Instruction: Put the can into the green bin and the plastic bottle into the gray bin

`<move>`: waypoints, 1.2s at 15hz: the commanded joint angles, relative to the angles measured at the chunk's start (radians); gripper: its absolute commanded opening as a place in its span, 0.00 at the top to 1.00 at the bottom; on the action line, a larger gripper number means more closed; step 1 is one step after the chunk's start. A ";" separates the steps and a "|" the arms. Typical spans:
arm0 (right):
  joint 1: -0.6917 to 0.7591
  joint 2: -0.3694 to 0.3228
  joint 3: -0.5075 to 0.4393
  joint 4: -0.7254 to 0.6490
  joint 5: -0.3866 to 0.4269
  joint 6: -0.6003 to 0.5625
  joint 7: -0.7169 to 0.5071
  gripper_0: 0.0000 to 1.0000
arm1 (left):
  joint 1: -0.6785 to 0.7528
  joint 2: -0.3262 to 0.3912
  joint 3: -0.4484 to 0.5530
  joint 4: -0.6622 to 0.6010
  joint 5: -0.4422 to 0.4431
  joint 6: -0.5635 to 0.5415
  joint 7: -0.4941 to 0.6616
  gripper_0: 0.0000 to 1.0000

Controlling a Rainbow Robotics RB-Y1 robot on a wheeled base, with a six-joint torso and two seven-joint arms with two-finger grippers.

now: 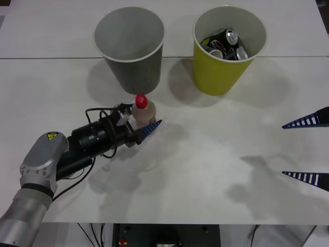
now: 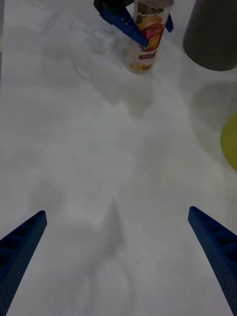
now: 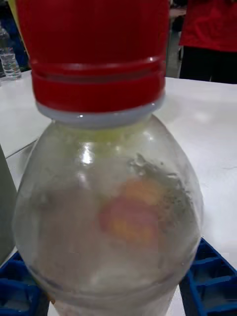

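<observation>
Can half is judged done: crushed cans (image 1: 226, 44) are seen inside the green bin (image 1: 218, 72), and no can is seen loose on the table (image 1: 205, 170).

Bottle half is judged in progress. The plastic bottle (image 1: 142, 110) is stood upright on the table just in front of the gray bin (image 1: 133, 72), near it but not seen touching. It is straddled by the left gripper (image 1: 144, 125); one blue ribbed finger is seen on each side of the bottle body in the right wrist view, and blue pads (image 3: 207, 276) are seen beside its lower sides in the left wrist view. The grasp is judged still closing on the bottle. Whether the base is off the table cannot be told. The gray bin interior is seen empty.

Left to do: bottle to be lifted over the gray rim and released.

The right gripper (image 1: 307, 149) is parked at the right table edge, well apart from everything, fingers spread wide with nothing between them.

Counts:
- bins: two, one gray, one green
- plastic bottles: one, red cap (image 3: 98, 54)
- cans in green bin: at least three tops are made out; the exact number cannot be told since they are piled
- grippers: two
</observation>
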 commanded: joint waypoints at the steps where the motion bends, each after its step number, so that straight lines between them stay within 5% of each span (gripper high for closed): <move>1: 0.000 0.000 0.000 0.000 0.000 0.000 0.000 0.00 | 0.000 -0.003 -0.001 0.000 0.003 0.000 0.001 1.00; 10: 0.000 0.000 0.000 0.000 0.000 0.000 0.000 0.00 | 0.002 0.051 0.033 -0.039 -0.022 -0.076 0.063 1.00; 15: 0.000 0.000 0.000 0.000 0.000 0.000 0.000 0.00 | 0.094 0.137 0.088 -0.316 -0.252 -0.118 0.430 1.00; 18: 0.000 0.000 0.000 0.000 0.000 0.000 0.000 0.00 | 0.151 0.235 0.097 -0.537 -0.388 -0.169 0.787 1.00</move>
